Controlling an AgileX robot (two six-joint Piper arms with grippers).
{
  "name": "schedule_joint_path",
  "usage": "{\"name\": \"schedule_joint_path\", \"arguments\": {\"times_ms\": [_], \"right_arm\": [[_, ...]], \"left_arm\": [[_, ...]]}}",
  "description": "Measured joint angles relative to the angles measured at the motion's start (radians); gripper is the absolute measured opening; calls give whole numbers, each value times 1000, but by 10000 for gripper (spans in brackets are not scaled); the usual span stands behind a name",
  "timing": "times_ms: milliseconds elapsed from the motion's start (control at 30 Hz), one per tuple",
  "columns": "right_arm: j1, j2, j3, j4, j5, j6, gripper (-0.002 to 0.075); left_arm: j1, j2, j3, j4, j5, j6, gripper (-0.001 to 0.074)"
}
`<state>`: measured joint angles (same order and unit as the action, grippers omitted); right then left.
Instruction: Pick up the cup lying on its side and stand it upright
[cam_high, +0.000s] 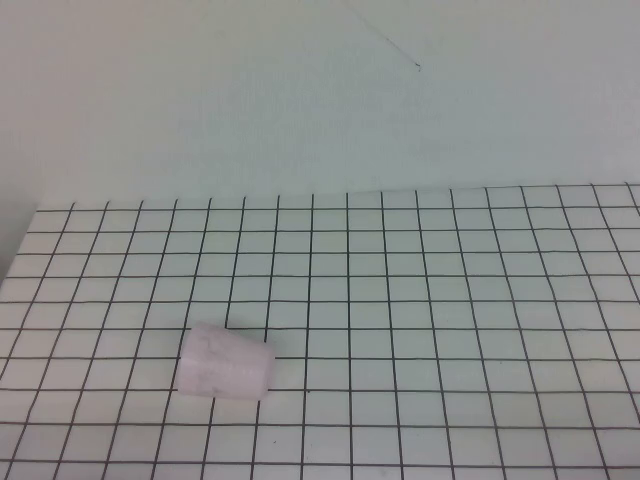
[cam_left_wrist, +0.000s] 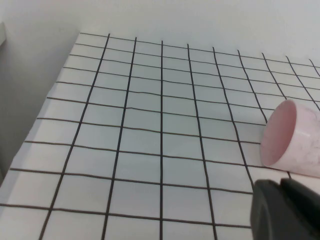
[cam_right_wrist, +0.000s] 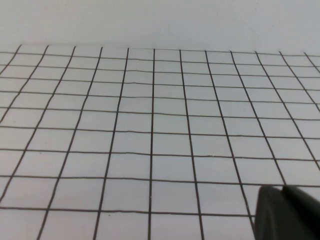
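I log cup (cam_high: 226, 362) on its side at 7 o'clock on grid table (cam_high: 450, 330), left gripper (cam_left_wrist: 287, 210) near its mouth, right gripper (cam_right_wrist: 287, 212) over bare grid, both grippers shut and empty

The cup (cam_left_wrist: 292, 140) runs off the left wrist view's edge, its base unseen. Only a dark corner of the left gripper (cam_left_wrist: 285, 210) and right gripper (cam_right_wrist: 287, 212) shows, perhaps one finger each.

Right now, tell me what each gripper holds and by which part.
Nothing is held. The cup lies on its side on the grid table, untouched. The left gripper sits near it; the right gripper is over bare grid.
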<state>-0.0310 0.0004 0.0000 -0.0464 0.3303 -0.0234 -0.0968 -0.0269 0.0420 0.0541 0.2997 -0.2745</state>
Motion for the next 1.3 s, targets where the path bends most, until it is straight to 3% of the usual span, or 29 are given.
{"name": "schedule_joint_path", "arguments": {"times_ms": [1033,1167,1300], "right_arm": [[0,0,0,0,0,0,-1],[0,0,0,0,-7,0,-1],[0,0,0,0,-68,0,-1]], "left_arm": [[0,0,0,0,-2,34,0],[0,0,0,0,-47,34,0],[0,0,0,21,-203,61,1]]}}
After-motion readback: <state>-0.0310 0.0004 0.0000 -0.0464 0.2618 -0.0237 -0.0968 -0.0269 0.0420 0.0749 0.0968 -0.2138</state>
